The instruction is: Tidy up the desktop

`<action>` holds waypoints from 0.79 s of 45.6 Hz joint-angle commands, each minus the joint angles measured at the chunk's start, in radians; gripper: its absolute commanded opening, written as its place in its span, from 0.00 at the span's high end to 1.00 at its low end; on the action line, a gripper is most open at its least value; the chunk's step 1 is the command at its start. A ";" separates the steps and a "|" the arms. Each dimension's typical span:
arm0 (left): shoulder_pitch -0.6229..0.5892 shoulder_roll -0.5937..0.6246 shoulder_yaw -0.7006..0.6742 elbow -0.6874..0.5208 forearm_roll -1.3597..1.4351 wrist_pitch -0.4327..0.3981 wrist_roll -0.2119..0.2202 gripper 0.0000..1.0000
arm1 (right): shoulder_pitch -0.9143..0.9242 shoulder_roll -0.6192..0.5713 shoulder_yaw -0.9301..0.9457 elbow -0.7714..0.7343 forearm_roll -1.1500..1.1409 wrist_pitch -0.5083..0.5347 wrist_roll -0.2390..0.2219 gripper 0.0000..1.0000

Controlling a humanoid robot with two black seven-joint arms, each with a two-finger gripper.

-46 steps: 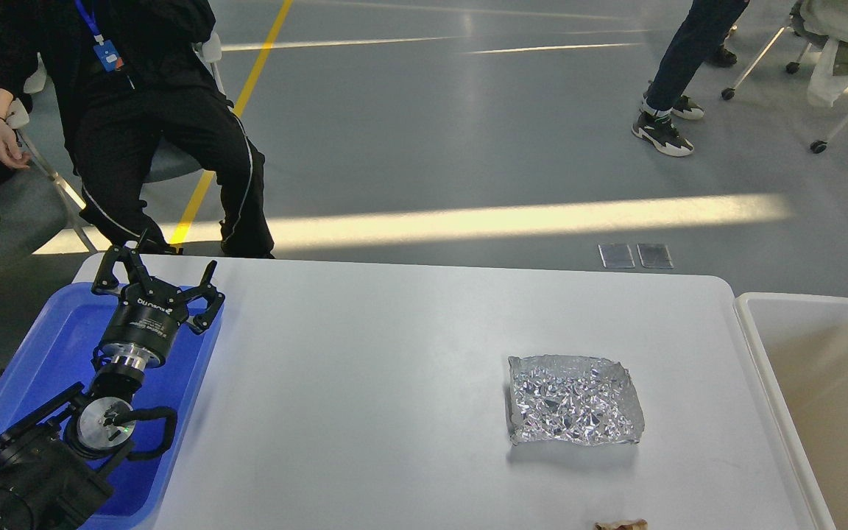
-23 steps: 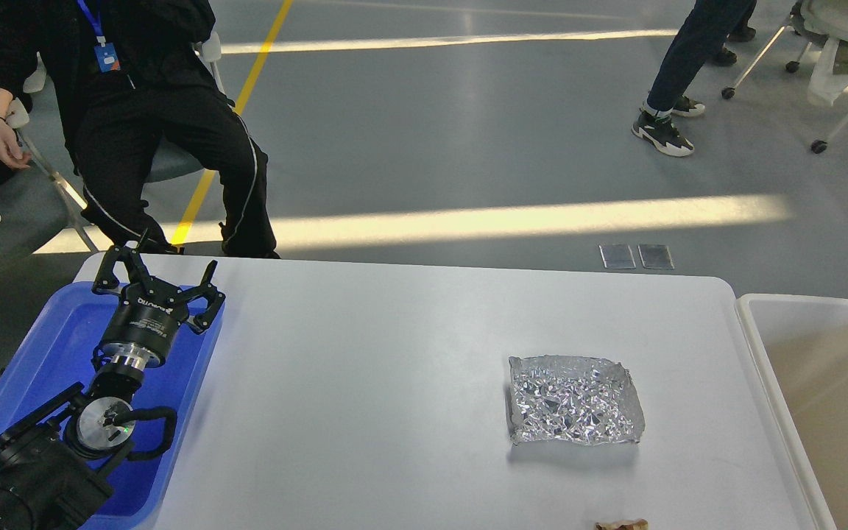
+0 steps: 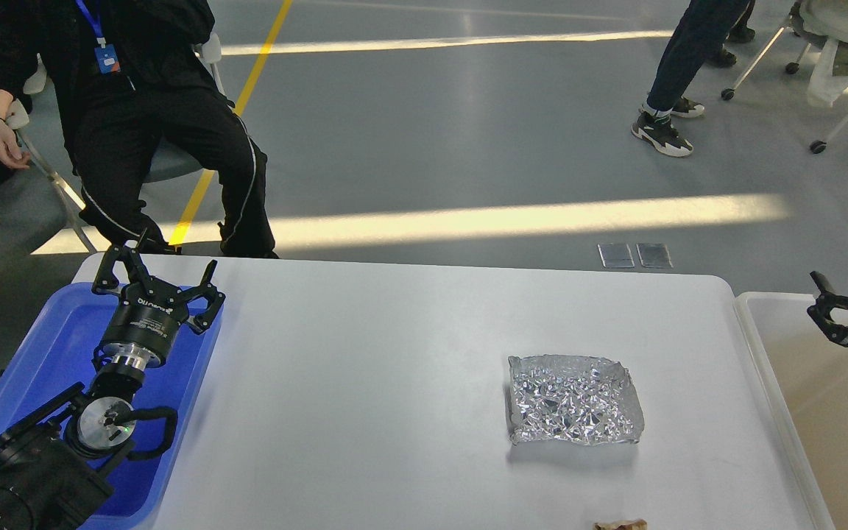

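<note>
On the big white desktop, which fills most of our view, lies a crinkly sheet of silver foil, over toward our right side, and a small brown scrap peeks in at the near edge. Our left gripper hangs above the blue tray with its fingers spread wide and nothing in them. Our right gripper shows at the right edge above the cream bin, with its fingers apart and empty too. We think the foil could go wrong for us: it is thin and lies flat, so our fingers may slide over it or just crush it. It may also tear, or slip out before we reach the bin. The little scrap is so near the edge that we might knock it off. What we can see of the tray looks bare, and the bin looks bare too, though our arms hide some parts.
</note>
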 commanded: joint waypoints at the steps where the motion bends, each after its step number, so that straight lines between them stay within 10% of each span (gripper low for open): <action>1: 0.000 0.000 0.000 -0.001 0.000 0.000 0.000 0.00 | -0.053 0.087 0.105 0.079 -0.074 -0.051 0.087 0.00; 10: 0.000 0.000 0.000 -0.001 0.000 0.000 0.000 0.00 | -0.054 0.145 0.125 0.083 -0.103 -0.104 0.234 0.00; 36: 0.000 0.000 0.000 0.001 0.000 0.000 0.000 0.00 | -0.051 0.187 0.106 0.079 -0.209 -0.124 0.234 0.00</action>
